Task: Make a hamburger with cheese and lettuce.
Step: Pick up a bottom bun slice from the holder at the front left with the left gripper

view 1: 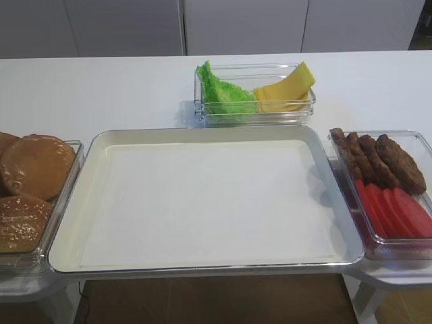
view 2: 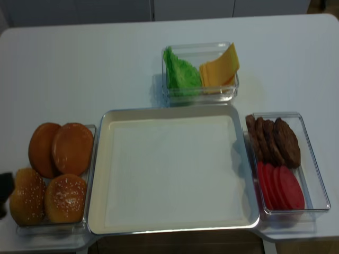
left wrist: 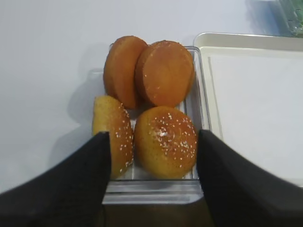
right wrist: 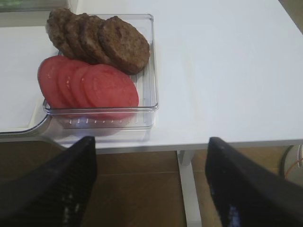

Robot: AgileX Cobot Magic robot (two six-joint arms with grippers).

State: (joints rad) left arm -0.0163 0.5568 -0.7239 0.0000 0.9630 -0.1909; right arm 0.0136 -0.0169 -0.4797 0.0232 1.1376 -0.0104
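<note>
The lettuce (view 1: 226, 96) (view 2: 181, 73) and the fanned cheese (view 1: 287, 91) (view 2: 220, 66) share a clear box at the back centre. No hamburger is in view. A clear box on the left holds two sesame buns (left wrist: 165, 142) and two smooth brown bun rounds (left wrist: 163, 73) leaning behind them. My left gripper (left wrist: 152, 137) hangs open at that box's near edge, nothing between its fingers; only a dark tip shows at the far left of the second high view. The right gripper (right wrist: 151, 142) is open and holds nothing, off the table's front edge below the tomato box.
A large cream tray (view 1: 202, 202) (view 2: 169, 169) with a metal rim fills the middle. A clear box on the right holds dark patties (view 1: 378, 158) (right wrist: 102, 40) and red tomato slices (view 1: 395, 209) (right wrist: 87, 85). White table (right wrist: 227, 71) extends right of that box.
</note>
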